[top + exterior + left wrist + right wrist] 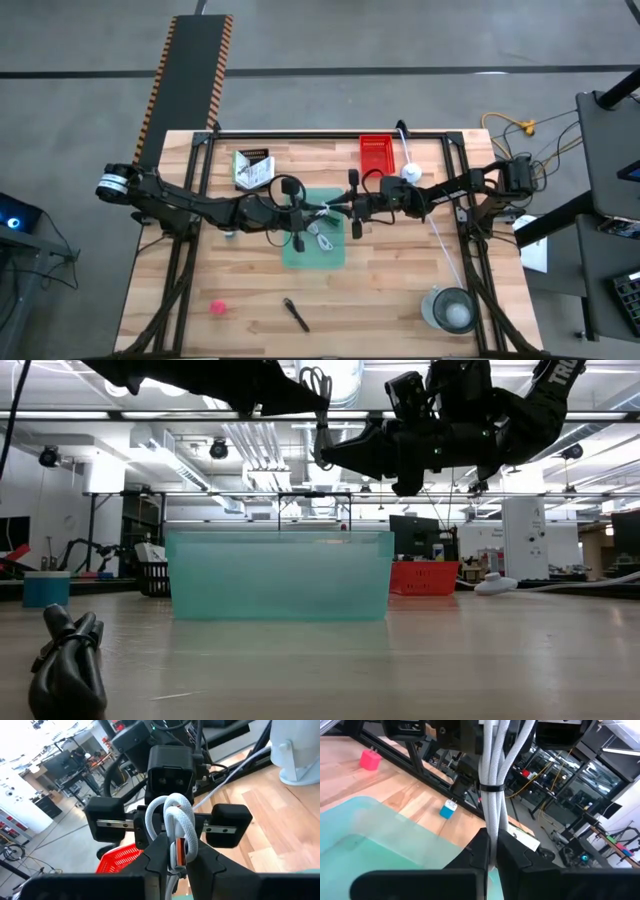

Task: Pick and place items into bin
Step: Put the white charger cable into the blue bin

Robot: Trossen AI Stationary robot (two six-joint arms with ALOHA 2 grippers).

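Note:
A white coiled cable [326, 210], bound by a black tie [490, 787], hangs in the air between my two grippers above the translucent green bin [335, 255]. My left gripper [175, 847] and my right gripper [491, 842] face each other tip to tip over the bin, and both are shut on the cable. In the low view the cable [322, 430] sits high above the bin's rim [280, 536]. Pale items [322, 240] lie inside the bin. A white printed packet [252, 168], a pink blob [218, 307] and a bundled black cable rest on the table. My left gripper pinches the cable's looped end [181, 827] between its two fingers, coming level from the table's left. The cable is lifted clear of the bin. My right gripper pinches the cable's strands [492, 815] just beyond the black tie, level from the table's right and lying across the bundle. The bundle is held clear above the bin.
A red basket [377, 152] and a white object [411, 172] stand at the far right of the table. A grey round container [450, 308] is near the right corner. A small blue cube [448, 809] and a pink cube [369, 759] sit on the wood beside the bin.

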